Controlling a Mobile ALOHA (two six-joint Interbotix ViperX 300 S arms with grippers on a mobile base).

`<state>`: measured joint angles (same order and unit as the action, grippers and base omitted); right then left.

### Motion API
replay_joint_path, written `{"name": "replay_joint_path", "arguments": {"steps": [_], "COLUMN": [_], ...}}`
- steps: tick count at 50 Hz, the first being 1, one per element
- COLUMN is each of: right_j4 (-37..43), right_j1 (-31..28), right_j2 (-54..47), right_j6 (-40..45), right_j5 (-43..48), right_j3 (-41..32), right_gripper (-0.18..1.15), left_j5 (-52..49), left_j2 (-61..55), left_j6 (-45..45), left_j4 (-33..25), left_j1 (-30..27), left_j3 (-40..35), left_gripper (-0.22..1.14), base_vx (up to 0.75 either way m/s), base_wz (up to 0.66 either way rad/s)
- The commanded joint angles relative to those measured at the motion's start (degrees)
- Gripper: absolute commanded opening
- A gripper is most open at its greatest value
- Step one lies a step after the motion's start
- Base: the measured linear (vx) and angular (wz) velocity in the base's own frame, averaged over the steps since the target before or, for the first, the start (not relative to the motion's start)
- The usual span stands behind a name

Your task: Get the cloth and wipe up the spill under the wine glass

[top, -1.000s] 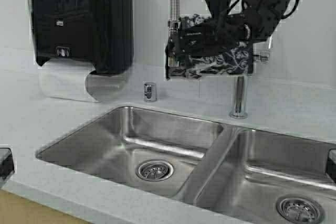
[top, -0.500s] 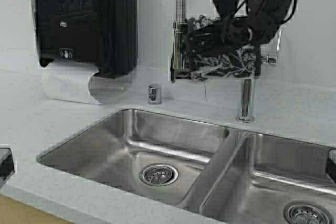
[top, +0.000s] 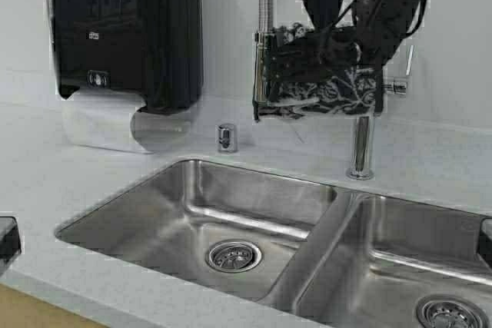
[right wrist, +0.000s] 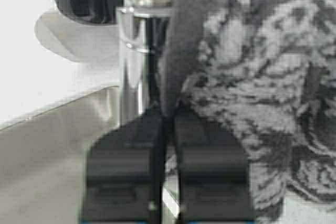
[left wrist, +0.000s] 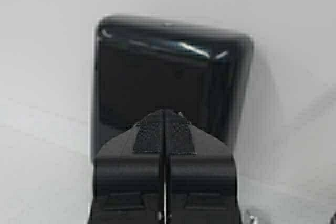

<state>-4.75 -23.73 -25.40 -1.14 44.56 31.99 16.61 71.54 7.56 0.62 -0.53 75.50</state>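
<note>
You have the cloth (top: 327, 90) hanging over the faucet (top: 360, 144), behind the double sink (top: 254, 220), with its long side running across, parallel to the back wall. The right gripper (top: 296, 63) is up at the cloth, at its left edge near the faucet's spray head (top: 263, 67); the cloth lies directly at and below this gripper, so the right arm is by far the nearer one. In the right wrist view the right gripper's fingers (right wrist: 134, 156) are still apart, and a dark fold of the cloth comes down between the tips, so you can judge it is closing on the cloth edge, close beside the chrome tube.

The left gripper (left wrist: 164, 135) is closed on nothing, facing the black paper towel dispenser (left wrist: 168, 82). The wine glass is not visible in any view.
</note>
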Motion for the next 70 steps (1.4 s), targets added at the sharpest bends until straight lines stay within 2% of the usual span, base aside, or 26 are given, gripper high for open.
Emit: {"name": "replay_joint_path", "arguments": {"steps": [1,6,13,21,26,39,57,63,70], "right_j4": [0.18,0.18,0.0,-0.09,-0.09,-0.18,-2.37,-2.64,-2.64], "right_j1": [0.09,0.0,0.0,0.0,0.0,0.0,0.0,-1.05,-4.48], "right_j2": [1.49,2.29,6.68,17.14,24.17,37.0,38.14,38.76,41.22], "right_j6": [-0.09,-0.26,-1.23,-2.55,-2.64,-2.72,-2.55,-2.46,-2.37], "right_j5": [0.62,0.62,0.53,-0.53,-4.31,-16.0,-22.68,-25.58,-27.6], "right_j3": [-0.53,-0.09,2.02,5.01,5.27,-3.34,-16.17,-18.28,-16.61], "right_gripper": [0.0,0.06,0.06,0.06,0.06,0.06,0.06,0.06,0.06], "left_j5": [0.26,0.26,0.26,0.26,0.09,-0.7,-0.7,-0.79,-1.49], "left_j2": [-0.53,-0.53,-0.53,-0.53,-0.44,-0.26,0.18,0.97,1.49], "left_j6": [-0.09,0.0,-0.09,0.0,0.0,0.0,0.09,0.18,0.09], "left_j4": [-0.09,-0.09,-0.09,-0.09,-0.09,-0.09,-0.26,-0.7,-1.14], "left_j1": [0.0,0.0,0.0,0.0,0.0,0.0,0.0,0.0,0.0], "left_j3": [-0.44,-0.35,-0.26,-0.26,-0.18,-0.09,0.09,0.35,0.53], "left_gripper": [0.03,0.03,0.03,0.03,0.03,0.03,0.03,0.03,0.03], "base_vx": [-0.01,-0.01,-0.01,-0.01,-0.02,-0.05,-0.11,-0.14,-0.1], "base_wz": [-0.01,0.0,0.0,0.0,-0.01,-0.02,-0.04,-0.04,-0.03]}}
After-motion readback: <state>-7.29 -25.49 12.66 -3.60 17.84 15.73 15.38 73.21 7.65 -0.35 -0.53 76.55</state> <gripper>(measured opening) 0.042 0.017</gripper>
